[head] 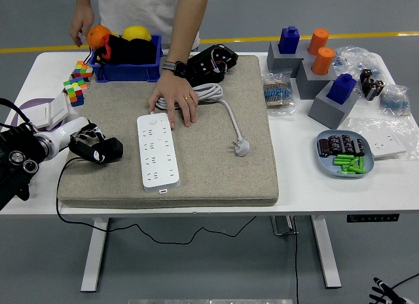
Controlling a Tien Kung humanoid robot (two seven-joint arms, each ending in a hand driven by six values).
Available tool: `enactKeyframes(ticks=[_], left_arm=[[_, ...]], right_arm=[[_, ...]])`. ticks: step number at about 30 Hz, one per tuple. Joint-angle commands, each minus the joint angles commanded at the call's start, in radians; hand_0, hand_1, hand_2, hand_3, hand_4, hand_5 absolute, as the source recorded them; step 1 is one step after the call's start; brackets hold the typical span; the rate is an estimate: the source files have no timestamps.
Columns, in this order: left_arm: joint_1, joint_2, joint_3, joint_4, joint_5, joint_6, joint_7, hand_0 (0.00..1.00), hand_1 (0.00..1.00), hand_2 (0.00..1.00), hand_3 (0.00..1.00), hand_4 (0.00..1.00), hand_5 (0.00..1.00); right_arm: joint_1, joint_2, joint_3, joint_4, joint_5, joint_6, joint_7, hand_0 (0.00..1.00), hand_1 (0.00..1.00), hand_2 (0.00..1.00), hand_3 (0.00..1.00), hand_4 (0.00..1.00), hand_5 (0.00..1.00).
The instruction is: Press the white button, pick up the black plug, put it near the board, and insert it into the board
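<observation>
While left hand [85, 141] clasps it | black plug [106, 149]: chunky, matte, cord trailing | on mat [216, 166]

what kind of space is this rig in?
Probably a robotics lab or test floor, not a home: a standing desk on grey flooring with a yellow floor line, cluttered with practice props such as a power strip, peg blocks and a tray of batteries.

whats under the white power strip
The white power strip lies flat on the grey felt mat, which sits on the white table. The person's hand rests by its far end. Anything directly beneath the strip is covered.
</observation>
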Motion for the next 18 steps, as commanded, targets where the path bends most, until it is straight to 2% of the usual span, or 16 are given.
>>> enactKeyframes(ticks=[1,6,7,12,13,18], left_arm=[[-0.001,-0.001,0.000,0.000,-0.006,0.003,-0.003,0.409,0.480,0.460,0.460,0.814,0.002],[-0.006,-0.003,0.007,0.002,-0.031,0.010,-0.017,0.409,0.480,0.460,0.460,0.814,0.002],[-0.007,-0.003,0.009,0.003,-0.034,0.010,-0.018,0.330,0.398,0.440,0.430,0.769,0.002],[-0.004,-0.003,0.011,0.001,-0.048,0.011,-0.029,0.330,0.398,0.440,0.430,0.769,0.002],[-0.003,-0.002,0.010,0.000,-0.050,0.011,-0.034,0.332,0.336,0.390,0.403,0.736,0.002],[0.004,0.002,0.003,-0.012,-0.045,0.021,-0.055,0.332,0.336,0.390,0.403,0.736,0.002]], right_arm=[[0.000,0.000,0.000,0.000,0.000,-0.001,0.001,0.798,0.695,0.685,0.658,0.756,0.573],[0.001,0.000,-0.003,0.001,0.002,-0.005,0.009,0.798,0.695,0.685,0.658,0.756,0.573],[0.001,0.000,-0.004,0.001,0.002,-0.006,0.010,0.798,0.695,0.685,0.658,0.756,0.573],[0.000,0.000,-0.004,0.000,0.003,-0.009,0.014,0.798,0.695,0.685,0.658,0.756,0.573],[0.000,-0.001,-0.005,0.000,0.003,-0.009,0.015,0.798,0.695,0.682,0.655,0.756,0.573],[-0.001,-0.002,-0.010,0.000,0.004,-0.011,0.017,0.798,0.695,0.682,0.655,0.756,0.573]])
